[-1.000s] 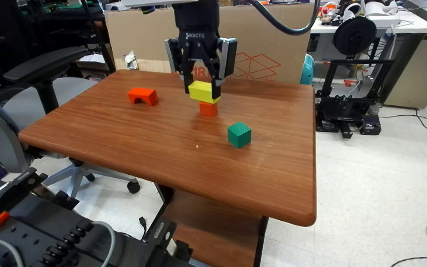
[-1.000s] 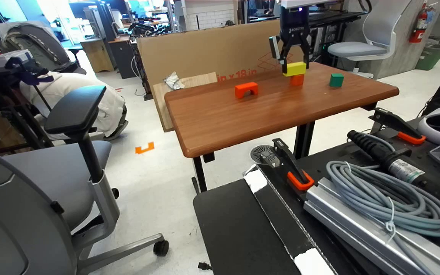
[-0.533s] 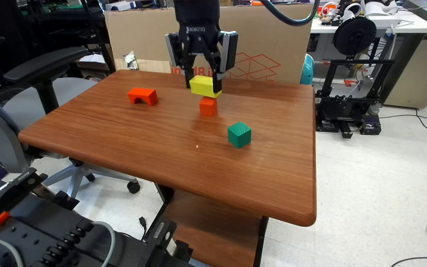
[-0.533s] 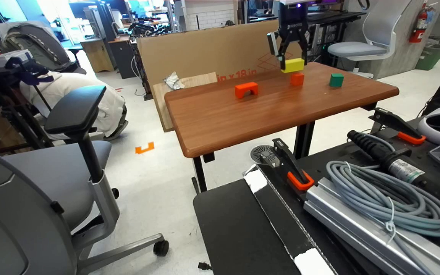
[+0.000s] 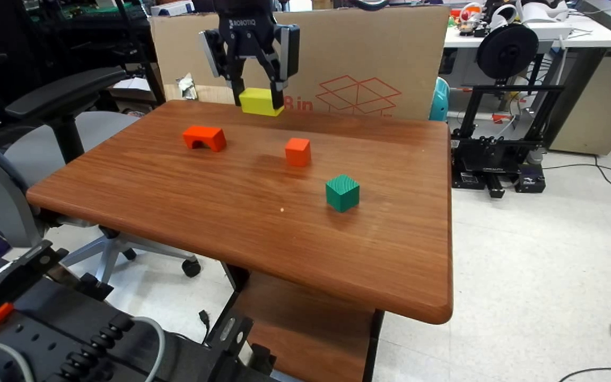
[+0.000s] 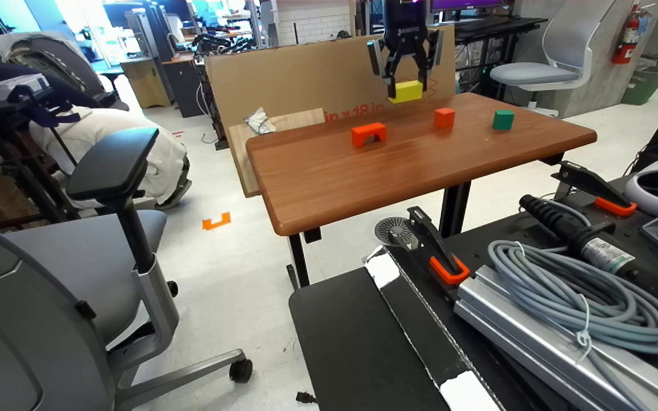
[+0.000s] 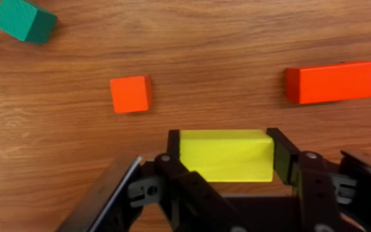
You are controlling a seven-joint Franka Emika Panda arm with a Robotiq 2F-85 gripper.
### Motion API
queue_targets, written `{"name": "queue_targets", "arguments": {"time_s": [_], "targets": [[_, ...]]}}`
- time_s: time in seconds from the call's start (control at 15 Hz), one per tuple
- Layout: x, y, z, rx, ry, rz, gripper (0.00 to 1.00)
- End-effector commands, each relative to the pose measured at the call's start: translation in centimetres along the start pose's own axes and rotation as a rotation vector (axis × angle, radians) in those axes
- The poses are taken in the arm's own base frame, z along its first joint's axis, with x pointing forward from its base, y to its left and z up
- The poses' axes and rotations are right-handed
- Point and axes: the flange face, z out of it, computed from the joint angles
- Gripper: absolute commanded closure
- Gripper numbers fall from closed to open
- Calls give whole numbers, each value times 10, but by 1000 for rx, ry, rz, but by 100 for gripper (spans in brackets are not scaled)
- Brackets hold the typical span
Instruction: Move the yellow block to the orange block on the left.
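In an exterior view we see the gripper [image 5: 258, 101] holding the yellow block [image 5: 255, 102] aloft. In an exterior view we find the orange block [image 6: 368, 129] apart, on the table [image 6: 329, 171]. In the wrist view, part-spread fingers [image 7: 281, 154] press both yellow ends.

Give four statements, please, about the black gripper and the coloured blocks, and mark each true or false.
The black two-finger gripper holds the yellow rectangular block above the brown wood-grain table. True.
The wrist view shows only two blocks. False: it shows four.
The orange-red arched block, the small orange-red cube and the green wood-grained cube stand apart. True.
The yellow block touches the arched block. False: it hangs apart, in the gripper.
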Motion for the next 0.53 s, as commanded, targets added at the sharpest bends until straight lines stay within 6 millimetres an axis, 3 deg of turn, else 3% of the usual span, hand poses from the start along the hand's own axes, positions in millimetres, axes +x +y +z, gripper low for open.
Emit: {"name": "queue_targets", "arguments": {"time_s": [0.0,0.47], "targets": [[-5,-24,-20,11,9,-92,58],[-14,-59,-11,13,-60,-258,58]]}}
